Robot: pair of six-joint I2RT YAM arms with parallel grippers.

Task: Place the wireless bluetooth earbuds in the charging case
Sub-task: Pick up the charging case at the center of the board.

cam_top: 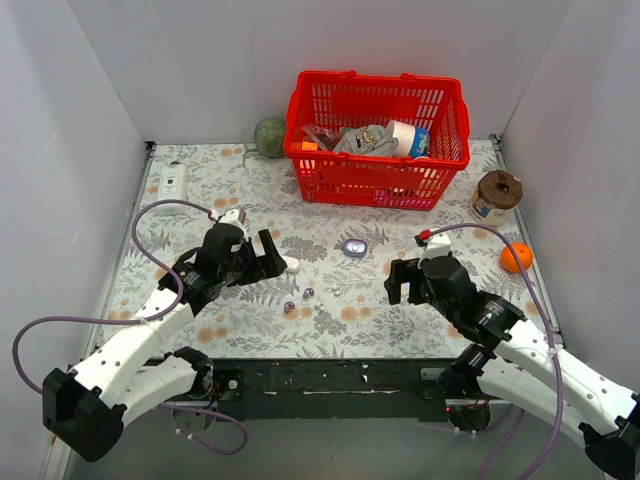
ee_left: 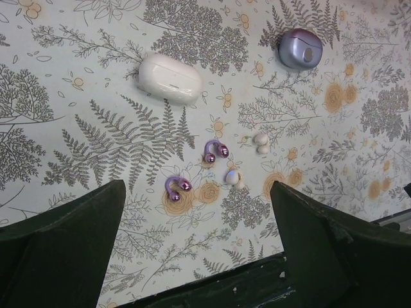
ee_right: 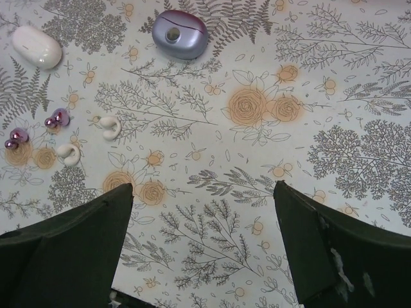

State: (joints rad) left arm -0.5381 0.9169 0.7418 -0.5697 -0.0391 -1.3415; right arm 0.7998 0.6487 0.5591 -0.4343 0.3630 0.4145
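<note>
The lavender charging case (cam_top: 354,246) lies with its lid down at mid table; it also shows in the left wrist view (ee_left: 300,49) and the right wrist view (ee_right: 180,34). Two purple earbuds lie loose on the floral cloth, one (ee_left: 216,150) nearer the case and one (ee_left: 177,187) nearer me; both show in the top view (cam_top: 308,293) (cam_top: 289,307) and the right wrist view (ee_right: 56,118) (ee_right: 16,138). My left gripper (cam_top: 255,268) (ee_left: 199,256) is open and empty, above and just short of the buds. My right gripper (cam_top: 408,283) (ee_right: 202,250) is open and empty over bare cloth, right of the case.
A white oval case (ee_left: 170,79) and two white earbuds (ee_left: 261,142) (ee_left: 232,178) lie beside the purple ones. A red basket (cam_top: 378,140) of items, a green ball (cam_top: 270,137), a brown-topped jar (cam_top: 496,195), an orange (cam_top: 516,257) and a white power strip (cam_top: 172,182) stand around.
</note>
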